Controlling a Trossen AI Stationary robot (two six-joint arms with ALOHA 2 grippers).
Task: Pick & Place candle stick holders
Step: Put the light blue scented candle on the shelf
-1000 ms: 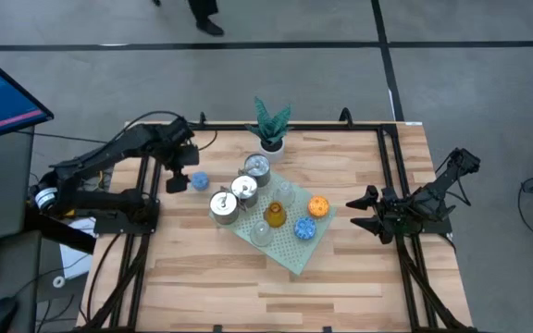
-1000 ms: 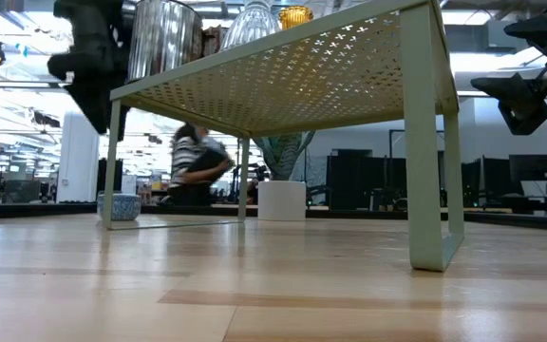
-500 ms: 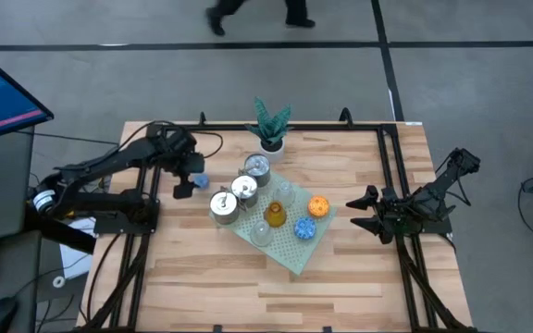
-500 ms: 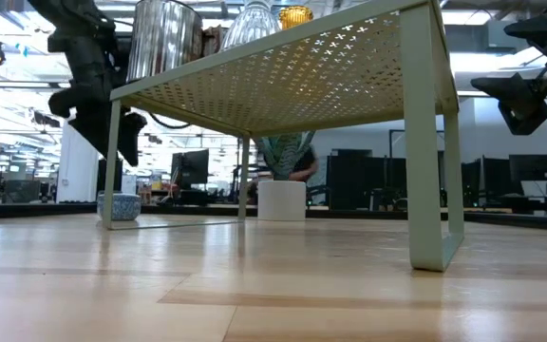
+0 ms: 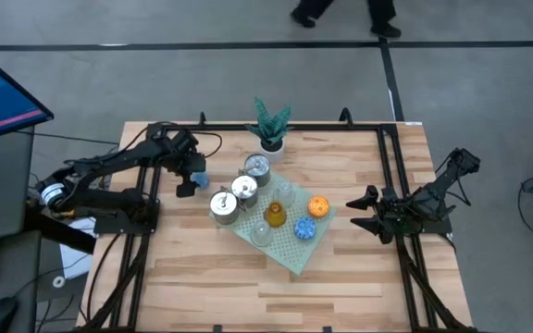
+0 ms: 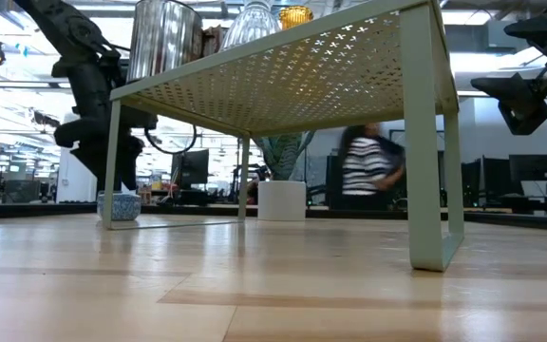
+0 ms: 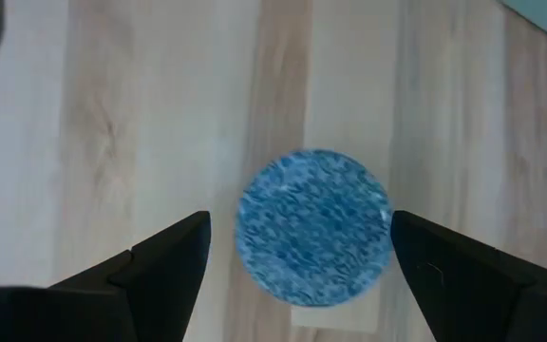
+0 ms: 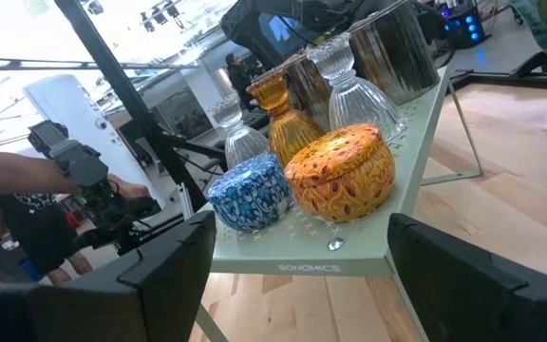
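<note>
Hovering over a blue holder point(image 7: 313, 226) standing on the table point(image 5: 359, 268) beside the rack, the left gripper point(image 7: 297, 249) is straddling it, fingers spread; descending and closing seems next.

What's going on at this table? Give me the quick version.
The left gripper hangs over a blue holder that stands on the bare table, its fingers open on either side and not touching it. The other holders sit on the green rack, among them a second blue one and an orange one. The right gripper waits open at the table's right edge, holding nothing.
</note>
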